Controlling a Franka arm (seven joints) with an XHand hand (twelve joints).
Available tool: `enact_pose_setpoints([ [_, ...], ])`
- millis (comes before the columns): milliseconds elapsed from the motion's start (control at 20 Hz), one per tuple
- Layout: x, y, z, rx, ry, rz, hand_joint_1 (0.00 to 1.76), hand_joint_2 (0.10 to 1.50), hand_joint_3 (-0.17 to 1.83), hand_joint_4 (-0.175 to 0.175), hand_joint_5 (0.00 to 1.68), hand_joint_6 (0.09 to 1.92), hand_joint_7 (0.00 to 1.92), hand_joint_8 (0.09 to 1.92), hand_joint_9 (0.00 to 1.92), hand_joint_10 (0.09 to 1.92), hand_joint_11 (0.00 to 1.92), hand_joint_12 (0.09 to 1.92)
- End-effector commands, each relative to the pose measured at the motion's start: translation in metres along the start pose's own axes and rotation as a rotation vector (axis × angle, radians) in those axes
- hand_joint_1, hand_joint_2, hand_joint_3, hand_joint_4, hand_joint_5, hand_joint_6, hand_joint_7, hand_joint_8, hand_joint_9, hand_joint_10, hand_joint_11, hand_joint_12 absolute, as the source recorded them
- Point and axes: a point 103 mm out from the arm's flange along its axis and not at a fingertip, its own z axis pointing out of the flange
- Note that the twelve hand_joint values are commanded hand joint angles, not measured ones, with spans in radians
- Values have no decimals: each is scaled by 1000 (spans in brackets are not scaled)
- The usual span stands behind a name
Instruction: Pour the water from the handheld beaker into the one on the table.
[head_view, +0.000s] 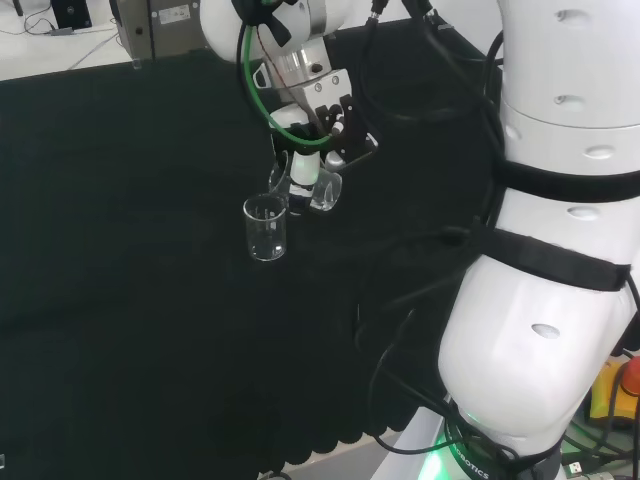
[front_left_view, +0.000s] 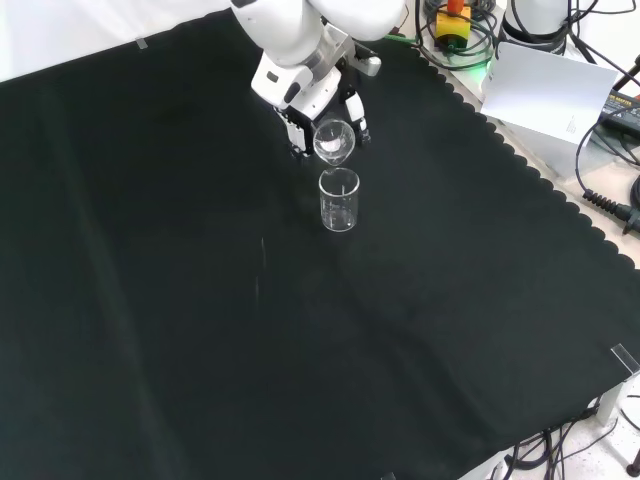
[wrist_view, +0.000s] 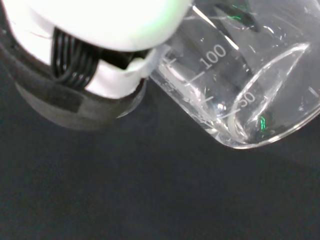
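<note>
A white robot arm reaches over a bench covered in black cloth. Its black and white hand holds a small clear beaker in the air, with the fingers curled round the glass and pinching it. In the front view the held beaker is tipped hard over, its open mouth turned towards the camera and hanging just above a second beaker. That second beaker stands upright on the cloth, near the middle of the bench's far half, and looks clear and empty. In the head view the standing beaker sits just left of and below the hand, with the tilted beaker beside it to the right. Close up from the wrist, the tilted beaker lies nearly on its side, with a thin film of water pooled in its lower corner near the base.
</note>
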Motion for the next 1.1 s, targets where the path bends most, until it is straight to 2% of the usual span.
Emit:
enact_pose_setpoints([
  [50,-2,1,2,39,-29,13,1327,649,556,-175,1478,197,1582,87,1857,87,1514,549],
  [1100,14,6,-4,122,-162,18,1327,650,556,-175,1470,216,1577,87,1859,87,1510,547],
])
